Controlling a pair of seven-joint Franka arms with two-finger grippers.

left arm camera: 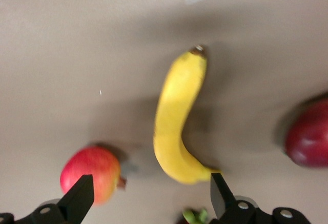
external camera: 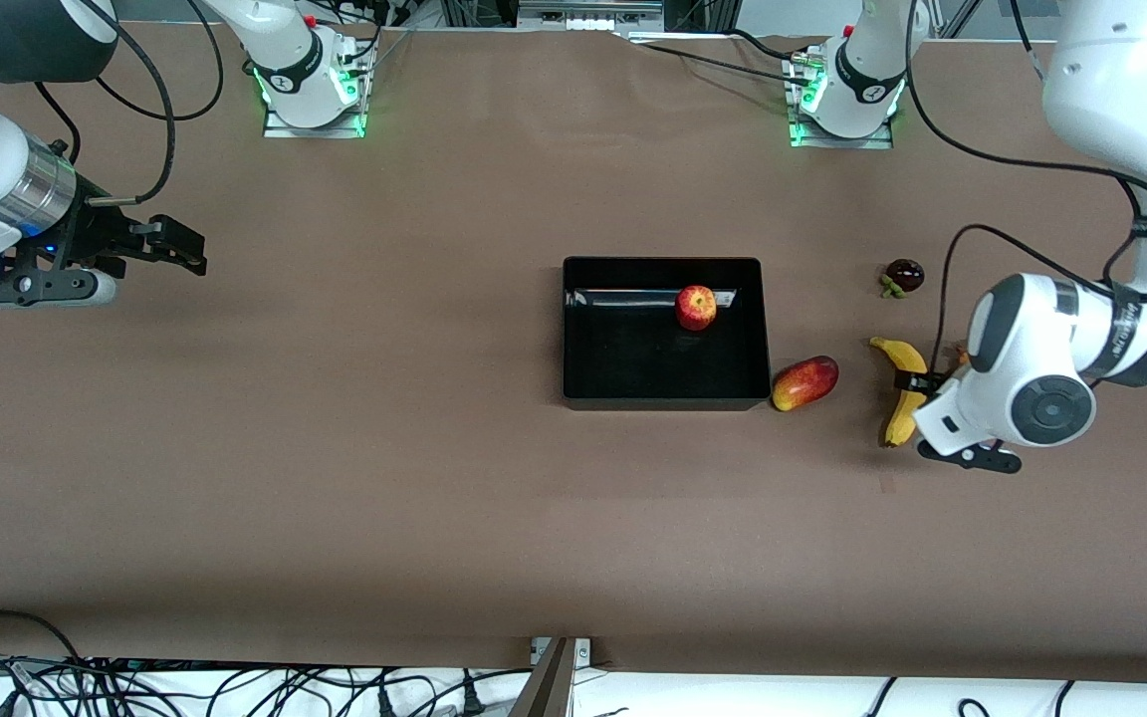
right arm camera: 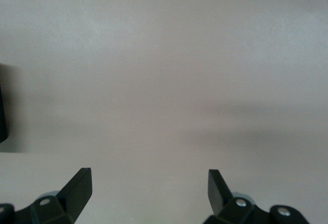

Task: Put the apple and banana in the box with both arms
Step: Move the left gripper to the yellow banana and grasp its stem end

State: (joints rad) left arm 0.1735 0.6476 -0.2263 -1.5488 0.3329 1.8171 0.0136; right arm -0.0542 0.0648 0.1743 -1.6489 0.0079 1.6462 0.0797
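The black box (external camera: 583, 388) sits mid-table with the red apple (external camera: 696, 307) inside it, near its wall toward the arm bases. The yellow banana (external camera: 904, 360) lies on the table toward the left arm's end and also shows in the left wrist view (left arm camera: 177, 126). My left gripper (external camera: 924, 382) is open and empty, low over the banana; in its wrist view (left arm camera: 149, 198) its fingers straddle the gap between the banana's end and a red-orange fruit. My right gripper (external camera: 180, 247) is open and empty over bare table at the right arm's end, also seen in its own wrist view (right arm camera: 148, 190).
A red-and-yellow mango (external camera: 804, 382) lies against the box's corner and also shows in the left wrist view (left arm camera: 310, 142). A dark round fruit with green leaves (external camera: 903, 276) lies farther from the camera than the banana. A red-orange fruit with a nub (left arm camera: 89, 174) lies beside the banana.
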